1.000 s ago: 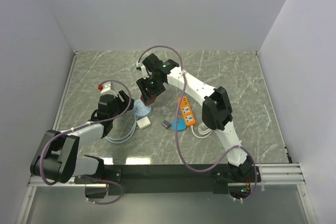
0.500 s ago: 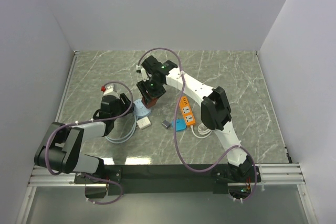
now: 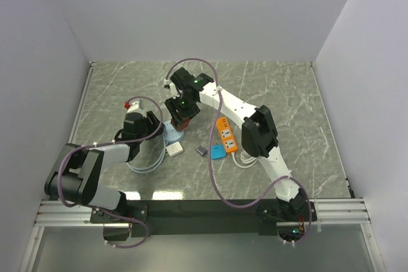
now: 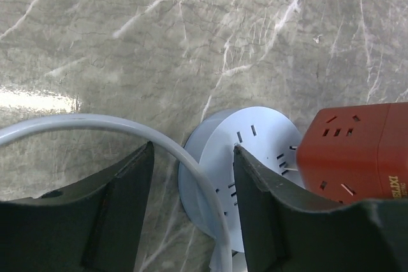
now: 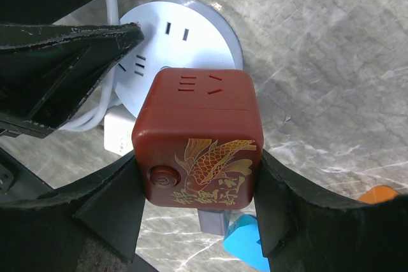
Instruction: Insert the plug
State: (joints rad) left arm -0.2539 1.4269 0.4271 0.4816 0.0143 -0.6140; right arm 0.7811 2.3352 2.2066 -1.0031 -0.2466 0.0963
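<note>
- The right gripper (image 5: 197,179) is closed on the red cube-shaped plastic adapter (image 5: 197,132), gripping two opposite sides.
- The left gripper (image 4: 191,176) is partly open astride the white round cable (image 4: 95,124), not pinching it.
- The adapter hangs partly over the pale-blue round socket disc (image 5: 175,33), left of table centre. It appears unseated, so insertion is still to do.

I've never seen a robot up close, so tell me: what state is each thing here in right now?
red cube socket: gripped by the right tool, close to the round socket
round socket: lying flat, visible slots empty
white cable: runs between the left tool's fingers
left tool: open
orange power strip: lying flat
</note>
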